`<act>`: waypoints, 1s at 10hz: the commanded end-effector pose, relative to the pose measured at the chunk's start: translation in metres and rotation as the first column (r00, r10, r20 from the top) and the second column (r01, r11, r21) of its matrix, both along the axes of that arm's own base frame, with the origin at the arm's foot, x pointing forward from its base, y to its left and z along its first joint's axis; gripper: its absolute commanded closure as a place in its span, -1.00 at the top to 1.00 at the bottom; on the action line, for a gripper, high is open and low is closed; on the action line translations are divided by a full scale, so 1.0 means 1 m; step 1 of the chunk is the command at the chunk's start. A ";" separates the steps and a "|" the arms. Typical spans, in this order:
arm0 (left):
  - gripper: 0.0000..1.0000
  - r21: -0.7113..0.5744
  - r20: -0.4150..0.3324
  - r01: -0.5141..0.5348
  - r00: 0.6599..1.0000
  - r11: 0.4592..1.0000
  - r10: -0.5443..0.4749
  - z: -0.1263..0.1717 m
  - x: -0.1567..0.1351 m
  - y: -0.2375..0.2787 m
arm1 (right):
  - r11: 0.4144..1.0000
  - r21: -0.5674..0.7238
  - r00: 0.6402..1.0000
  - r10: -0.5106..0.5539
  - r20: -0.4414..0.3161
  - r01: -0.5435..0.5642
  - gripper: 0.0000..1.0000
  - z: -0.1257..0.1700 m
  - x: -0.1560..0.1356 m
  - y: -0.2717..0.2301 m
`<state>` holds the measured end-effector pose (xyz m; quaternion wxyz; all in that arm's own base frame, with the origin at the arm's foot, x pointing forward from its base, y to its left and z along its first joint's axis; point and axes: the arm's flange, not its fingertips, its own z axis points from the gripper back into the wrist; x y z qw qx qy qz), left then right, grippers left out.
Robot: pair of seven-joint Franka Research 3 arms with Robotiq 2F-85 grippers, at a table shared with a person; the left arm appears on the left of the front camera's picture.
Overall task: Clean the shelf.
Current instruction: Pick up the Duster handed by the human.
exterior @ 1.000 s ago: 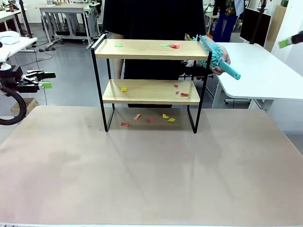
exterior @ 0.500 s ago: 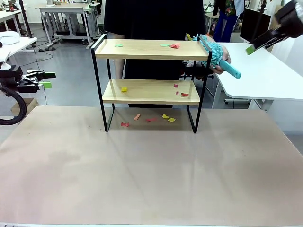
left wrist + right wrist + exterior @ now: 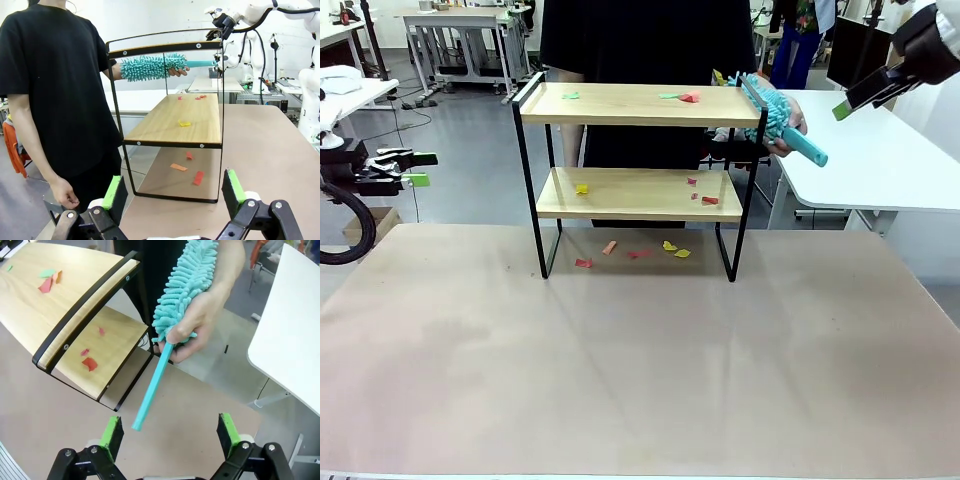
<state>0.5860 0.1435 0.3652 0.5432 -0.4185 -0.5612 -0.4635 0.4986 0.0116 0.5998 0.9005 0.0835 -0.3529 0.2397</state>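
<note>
Though a mere green tip from the front, right pincer (image 3: 170, 430) wide near the duster (image 3: 186, 282); left pincer (image 3: 173, 190) wide.

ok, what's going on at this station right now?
A person's hand holds a teal duster out beside the right end of the shelf, with its handle pointing toward the right gripper. That gripper is open near the handle's tip, with nothing gripped yet. The left gripper is open, off at the left side. Coloured paper scraps lie on both boards and on the table underneath.
</note>
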 end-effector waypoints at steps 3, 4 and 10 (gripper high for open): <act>1.00 0.011 0.011 0.005 1.000 1.000 -0.005 0.002 -0.001 0.000 | 0.999 0.029 1.000 -0.030 0.002 0.030 1.00 0.005 0.009 0.013; 1.00 0.011 0.011 0.005 1.000 1.000 -0.005 0.002 -0.001 0.000 | 0.998 0.029 0.999 -0.050 -0.016 0.050 1.00 0.003 0.013 0.021; 1.00 0.011 0.011 0.005 1.000 1.000 -0.005 0.002 -0.001 0.000 | 0.992 -0.038 0.987 -0.120 -0.105 0.116 1.00 -0.040 0.018 0.058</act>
